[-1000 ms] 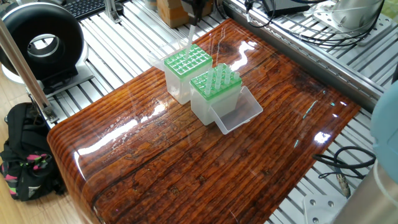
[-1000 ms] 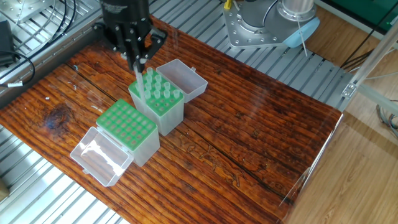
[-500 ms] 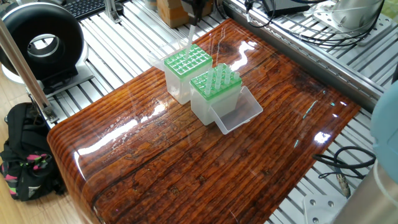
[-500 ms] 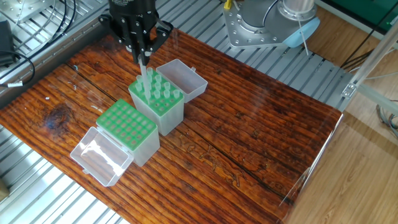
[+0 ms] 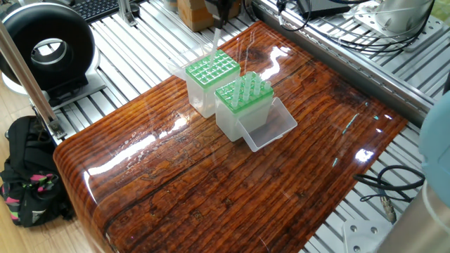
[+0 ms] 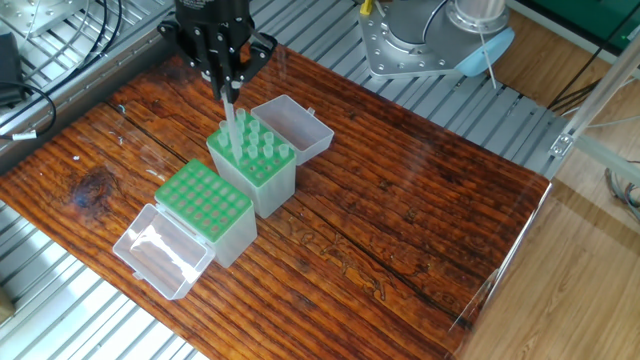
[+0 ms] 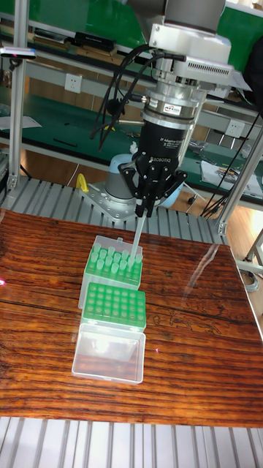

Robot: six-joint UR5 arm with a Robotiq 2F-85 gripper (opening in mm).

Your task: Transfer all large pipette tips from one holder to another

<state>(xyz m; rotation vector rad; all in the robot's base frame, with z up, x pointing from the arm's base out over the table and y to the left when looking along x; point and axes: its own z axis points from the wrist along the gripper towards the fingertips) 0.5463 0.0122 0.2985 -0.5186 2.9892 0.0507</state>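
Bright, even light; white glare streaks the glossy table [image 5: 211, 176]; sharp focus

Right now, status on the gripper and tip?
Gripper shut on one large pipette tip, above the full holder. Empty holder alongside, lid open. Nothing in the way.

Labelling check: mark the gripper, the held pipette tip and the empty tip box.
gripper [image 7: 146, 213], tall fixed view, between the fingertips.
held pipette tip [image 7: 136, 235], tall fixed view, mid-shaft.
empty tip box [image 6: 203, 202], the other fixed view, green top grid.
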